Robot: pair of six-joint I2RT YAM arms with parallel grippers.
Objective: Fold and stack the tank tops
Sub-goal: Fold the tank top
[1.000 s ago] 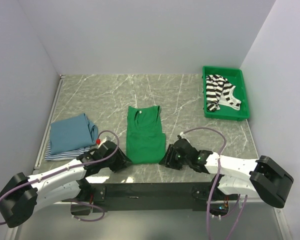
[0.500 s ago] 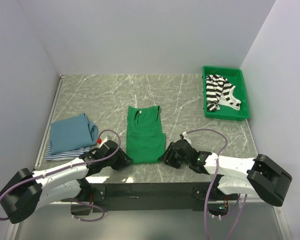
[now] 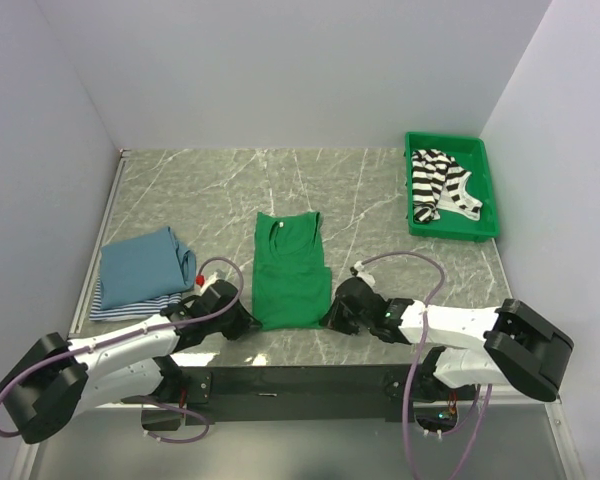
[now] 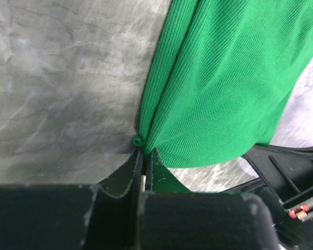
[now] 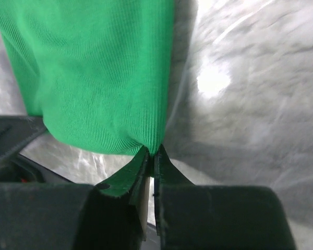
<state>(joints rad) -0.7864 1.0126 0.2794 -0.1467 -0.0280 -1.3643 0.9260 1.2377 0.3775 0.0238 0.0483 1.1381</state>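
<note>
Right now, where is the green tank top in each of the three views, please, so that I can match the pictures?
Top external: the green tank top lies flat in the middle, towards the near edge.
Left wrist: it fills the upper right; the left claw pinches its hem corner.
Right wrist: it fills the upper left; the right claw pinches the other corner.
Shared landmark: the grey marbled table.

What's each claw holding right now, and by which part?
Both hold the green tank top by its near hem: the left claw pinches the left corner, the right claw the right corner.
</note>
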